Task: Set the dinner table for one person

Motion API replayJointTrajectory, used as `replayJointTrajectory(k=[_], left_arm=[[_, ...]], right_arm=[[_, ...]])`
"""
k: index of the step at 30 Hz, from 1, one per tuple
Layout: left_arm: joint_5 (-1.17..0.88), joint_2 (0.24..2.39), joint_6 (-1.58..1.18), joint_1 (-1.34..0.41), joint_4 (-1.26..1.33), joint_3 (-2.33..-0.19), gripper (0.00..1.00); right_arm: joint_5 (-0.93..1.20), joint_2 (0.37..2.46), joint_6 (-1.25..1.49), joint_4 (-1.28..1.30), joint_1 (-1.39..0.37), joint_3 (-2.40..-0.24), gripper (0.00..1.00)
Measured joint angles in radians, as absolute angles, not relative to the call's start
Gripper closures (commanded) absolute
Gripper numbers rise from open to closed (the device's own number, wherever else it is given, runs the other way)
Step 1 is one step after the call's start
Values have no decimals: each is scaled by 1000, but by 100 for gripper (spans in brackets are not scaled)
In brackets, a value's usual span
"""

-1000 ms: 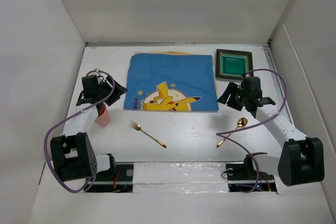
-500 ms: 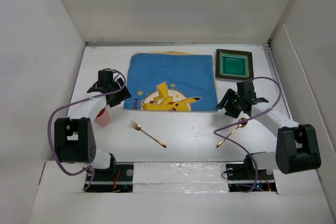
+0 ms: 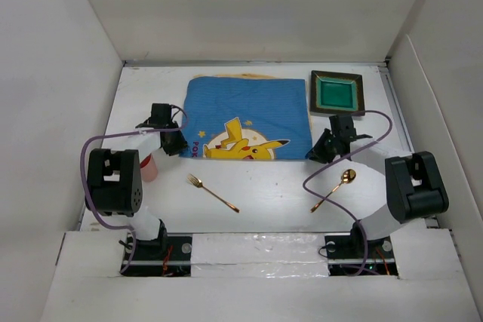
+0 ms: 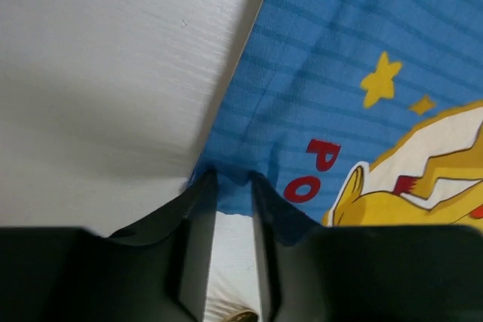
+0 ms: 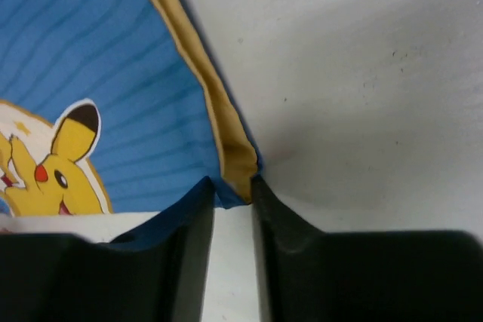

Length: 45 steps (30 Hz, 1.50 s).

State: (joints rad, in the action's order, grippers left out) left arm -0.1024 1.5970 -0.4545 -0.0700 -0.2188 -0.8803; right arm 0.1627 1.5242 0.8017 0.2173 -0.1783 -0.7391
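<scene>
The blue cartoon-printed placemat (image 3: 249, 115) lies flat at the back middle of the white dinner table (image 3: 272, 186). My left gripper (image 3: 179, 148) is at its near left corner. In the left wrist view the left gripper (image 4: 232, 179) has the blue corner (image 4: 234, 171) bunched between its fingertips. My right gripper (image 3: 312, 154) is at the near right corner. In the right wrist view the right gripper (image 5: 232, 182) pinches that corner, with the yellow backing (image 5: 226, 141) folded up between its fingertips.
A green square plate (image 3: 336, 93) sits at the back right, just beyond the right gripper. A gold fork (image 3: 213, 192) and a gold spoon (image 3: 334, 188) lie on the near half of the table. A pink cup (image 3: 148, 167) stands beside the left arm. White walls surround the table.
Both arms have come down and inward to the placemat's near corners. Both grippers were wide open and have closed on the cloth. The placemat has not shifted.
</scene>
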Motion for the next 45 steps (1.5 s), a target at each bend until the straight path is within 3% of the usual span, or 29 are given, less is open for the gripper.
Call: replayJointTrajectory(k=[3,4,25,27,29,32,35,40,45], left_arm=[[-109,1598,-459,-70,-216,-879,100],[-112,1598,-458,-70,-216,-879,100],[-127,1370,-472,-71,-300,-777,100],[-129,1360,-472,-71,-309,-761,78],[-131,1366,-472,-71,-316,-758,64],[-136,1388,-477,-71,-310,-758,51],[-136,1414,-483,-71,-300,-758,49],[-101,1478,-488,-98,-286,-776,51],[18,1557,-504,-247,-278,-847,72]], right_arm=[[157,1550,820,200,-186,-749,97],[156,1554,825,200,-189,-752,100],[163,1393,664,326,-192,-702,100],[163,1379,650,337,-185,-691,100],[165,1380,639,344,-175,-690,100],[170,1386,625,345,-168,-691,100],[177,1388,614,345,-165,-691,100],[189,1390,597,342,-165,-693,100],[200,1401,592,337,-165,-693,100]])
